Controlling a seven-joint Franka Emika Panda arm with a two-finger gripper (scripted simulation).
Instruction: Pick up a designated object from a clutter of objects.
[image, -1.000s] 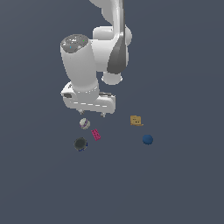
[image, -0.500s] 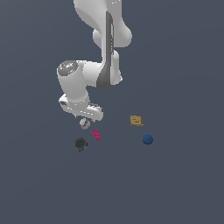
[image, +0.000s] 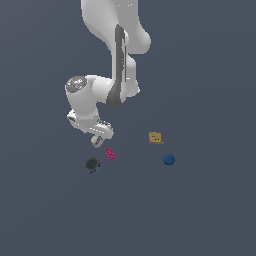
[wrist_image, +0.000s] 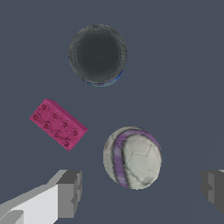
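The whitish-grey ball with purple markings (wrist_image: 132, 157) lies on the grey floor. In the wrist view it sits between my two fingertips (wrist_image: 68, 192), a little ahead of them. My gripper (wrist_image: 141, 190) is open and empty. In the exterior view the gripper (image: 99, 138) is low over the ball (image: 96, 142), which is partly hidden behind the hand. The pink flat brick (wrist_image: 57, 124) and the dark round disc (wrist_image: 97, 54) lie just beyond the ball.
In the exterior view the pink brick (image: 109, 154) and the dark disc (image: 92, 164) lie close below the gripper. The tan box (image: 155, 137) and the blue ball (image: 169, 159) lie farther towards the exterior view's right.
The arm has swung down and the hand has lowered onto the marked ball. The objects have not moved.
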